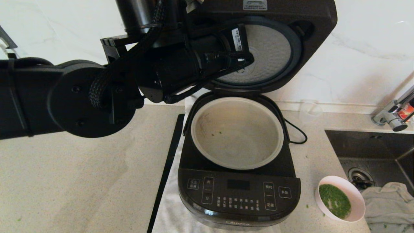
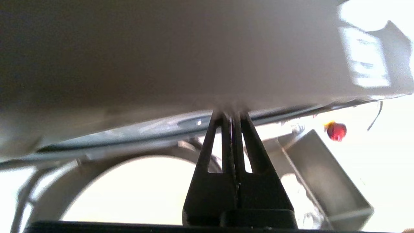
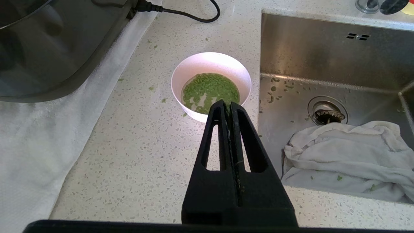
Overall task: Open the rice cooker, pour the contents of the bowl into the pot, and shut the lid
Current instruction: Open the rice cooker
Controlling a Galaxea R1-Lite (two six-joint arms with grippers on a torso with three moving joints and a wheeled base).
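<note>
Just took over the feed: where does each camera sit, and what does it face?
Head: on the head, looking down at the open rice cooker and pot; left arm shows.
Left wrist: behind the shut left gripper, tips at the raised lid.
Right wrist: behind the shut right gripper, facing the bowl.
Head and right wrist share bowl and sink.
</note>
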